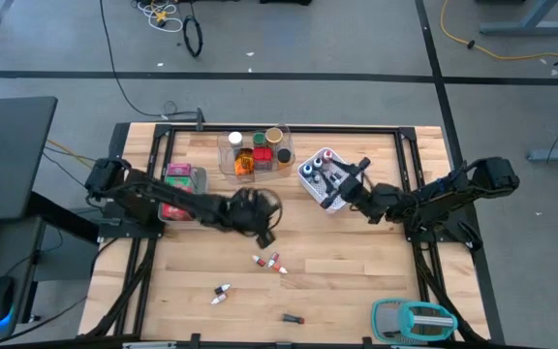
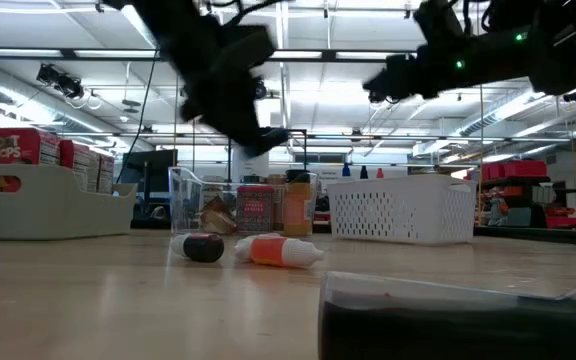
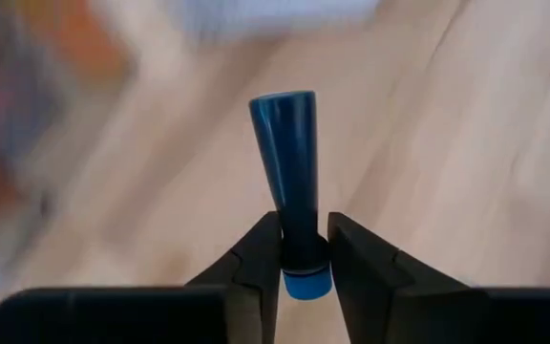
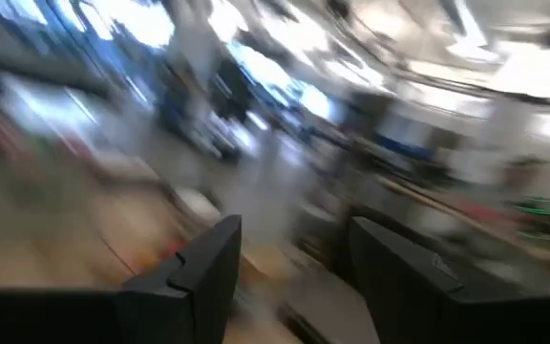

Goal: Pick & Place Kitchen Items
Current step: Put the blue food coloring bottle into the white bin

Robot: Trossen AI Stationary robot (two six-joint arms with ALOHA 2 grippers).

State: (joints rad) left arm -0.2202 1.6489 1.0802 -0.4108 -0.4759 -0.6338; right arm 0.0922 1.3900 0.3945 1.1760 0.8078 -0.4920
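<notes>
Clamped between the left gripper's (image 3: 304,250) fingers (image 3: 256,258), a blue vial (image 3: 289,167) is held by its capped end above mid-table. Several more vials (image 1: 271,262) lie on the wood in front of it. Above the mesh basket (image 1: 320,176), the right gripper (image 4: 294,253) hangs with fingers apart, holding nothing.
</notes>
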